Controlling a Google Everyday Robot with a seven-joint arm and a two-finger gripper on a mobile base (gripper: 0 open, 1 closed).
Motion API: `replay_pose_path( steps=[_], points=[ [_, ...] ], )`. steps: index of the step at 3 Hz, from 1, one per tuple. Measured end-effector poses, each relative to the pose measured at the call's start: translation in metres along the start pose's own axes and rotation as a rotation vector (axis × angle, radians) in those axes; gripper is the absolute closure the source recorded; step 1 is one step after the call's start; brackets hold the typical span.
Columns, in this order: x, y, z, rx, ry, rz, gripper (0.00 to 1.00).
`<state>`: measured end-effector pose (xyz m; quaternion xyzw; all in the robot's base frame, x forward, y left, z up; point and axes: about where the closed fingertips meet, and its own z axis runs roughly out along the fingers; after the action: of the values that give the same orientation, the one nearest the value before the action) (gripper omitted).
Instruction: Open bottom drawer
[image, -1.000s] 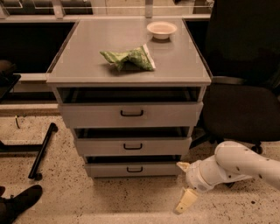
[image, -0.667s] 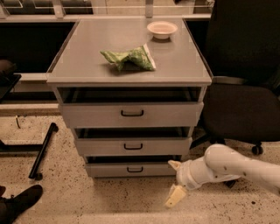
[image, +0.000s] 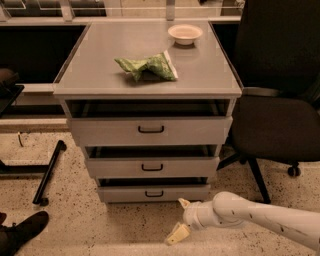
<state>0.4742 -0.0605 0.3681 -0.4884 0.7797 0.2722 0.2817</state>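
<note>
Jaws spread wide with nothing between them: the gripper (image: 180, 218) hangs low over the speckled floor (image: 100, 225), one fingertip raised toward the cabinet and the other angled down. Just up and left of the jaws, close to the upper fingertip but apart from it, is the bottom drawer (image: 120, 193), the narrowest grey front. Its long axis runs side to side and its front faces outward, with a small black loop handle (image: 154, 193) at centre. Far above, the desk (image: 100, 65) carries a green bag (image: 147, 66) and a bowl (image: 185, 34).
</note>
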Motion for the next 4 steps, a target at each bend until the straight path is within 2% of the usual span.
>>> replay_pose_path(
  steps=[1, 2, 4],
  points=[
    [0.0, 0.0, 0.0, 0.0, 0.0, 0.0, 0.0],
    [0.0, -0.015, 0.016, 0.015, -0.027, -0.004, 0.0],
    [-0.009, -0.09, 0.079, 0.198, -0.104, -0.112, 0.0]
  ],
)
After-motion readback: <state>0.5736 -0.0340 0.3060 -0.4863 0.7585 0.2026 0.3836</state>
